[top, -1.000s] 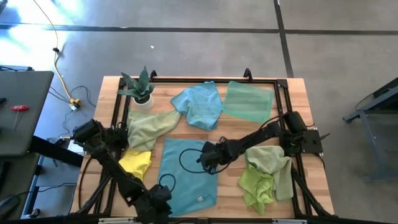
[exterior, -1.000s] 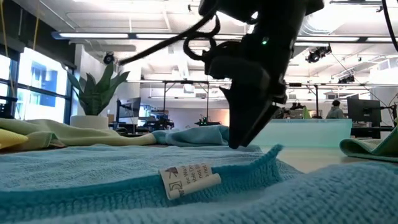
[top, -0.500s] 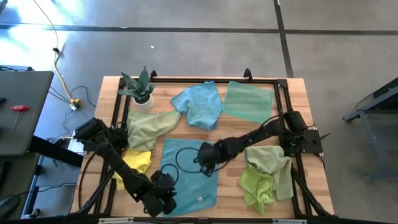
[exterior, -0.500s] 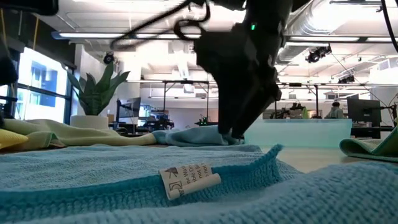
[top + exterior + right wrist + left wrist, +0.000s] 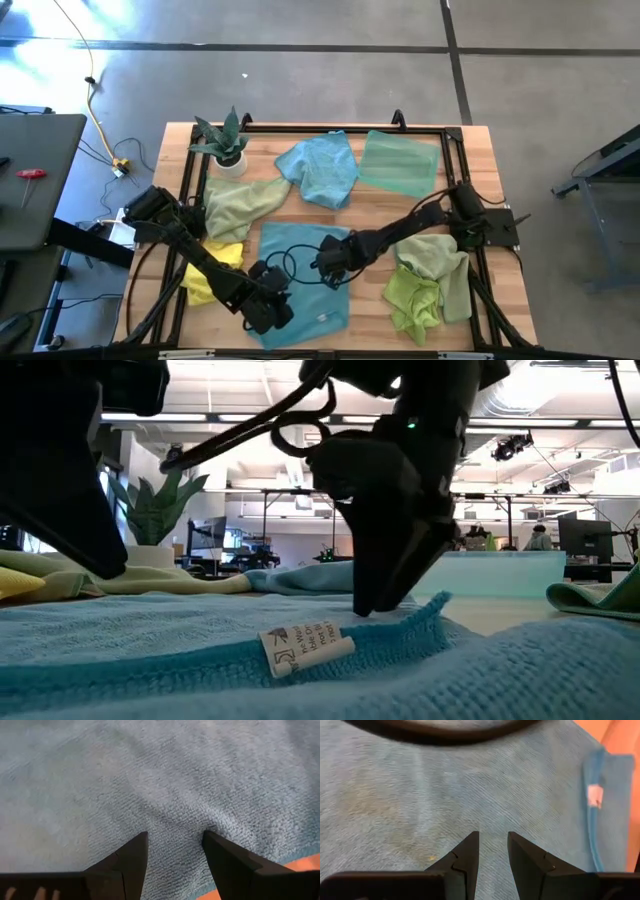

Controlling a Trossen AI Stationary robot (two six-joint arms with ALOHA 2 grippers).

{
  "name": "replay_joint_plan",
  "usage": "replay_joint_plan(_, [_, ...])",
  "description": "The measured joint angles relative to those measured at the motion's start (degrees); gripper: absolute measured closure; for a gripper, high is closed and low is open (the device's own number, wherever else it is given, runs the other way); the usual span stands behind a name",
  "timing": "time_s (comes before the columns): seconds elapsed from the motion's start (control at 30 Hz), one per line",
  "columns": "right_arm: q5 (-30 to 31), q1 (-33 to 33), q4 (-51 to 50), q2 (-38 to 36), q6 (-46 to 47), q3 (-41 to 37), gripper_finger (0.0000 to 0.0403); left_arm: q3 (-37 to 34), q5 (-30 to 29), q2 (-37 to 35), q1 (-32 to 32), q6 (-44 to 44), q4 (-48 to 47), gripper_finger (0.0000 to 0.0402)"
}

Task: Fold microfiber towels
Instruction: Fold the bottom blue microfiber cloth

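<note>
Nearest the front edge, teal towel lies spread flat on the wooden tabletop, white label at its folded hem. Left claw is over the towel's near left part, fingers slightly parted, nothing between them, tips just above the cloth. Right claw is at the towel's right edge, fingers spread and pressing into the pile, not yet closed on it. Yellow towel left of the teal one, lime green towel crumpled at right with sage towel under it. Farther back: pale green towel, light blue towel, mint towel, potted plant at the far left corner.
</note>
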Motion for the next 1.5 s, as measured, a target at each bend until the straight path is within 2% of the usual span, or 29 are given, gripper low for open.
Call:
replay_joint_plan(0.1, [2.07,-1.59,-1.45,0.11,-2.00,-0.04,0.0215,0.00,0.00,0.00,0.32,0.97,0.03,0.0311])
replay_joint_plan(0.23, [1.94,-3.92,-2.58,0.14,-4.27,-0.06,0.0215,0.00,-0.10,0.00,1.27,2.99,-0.42,0.0311])
replay_joint_plan(0.53, [1.71,-7.63,-3.50,-0.66,-8.61,-0.28,0.0215,-0.02,-5.29,0.00,6.17,5.76,-10.40,0.0311])
replay_joint_plan(0.73, [2.50,-6.93,-6.18,-4.93,-8.63,0.37,0.0215,-0.55,-4.70,0.00,8.17,15.85,-6.46,0.0311])
replay_joint_plan(0.83, [2.51,-4.61,-6.08,-8.65,-8.01,1.57,0.0215,-2.95,-1.13,0.00,8.54,18.81,-1.66,0.0311])
replay_joint_plan(0.93, [2.57,-1.93,-6.12,-10.10,-5.85,1.56,0.0215,-6.17,1.64,0.00,8.36,18.03,3.43,0.0311])
replay_joint_plan(1.07, [2.39,2.17,-1.48,-11.50,-1.39,1.54,0.0215,-8.35,1.26,-0.13,7.95,16.50,6.96,0.0311])
replay_joint_plan(1.27, [3.19,7.14,3.36,-8.98,6.34,1.40,0.0215,-8.48,1.46,-0.15,8.39,18.50,7.80,0.0311])
replay_joint_plan(1.5, [4.62,9.03,3.56,-3.95,15.66,1.42,0.0215,-8.59,2.15,0.07,8.49,23.79,11.52,0.0311])
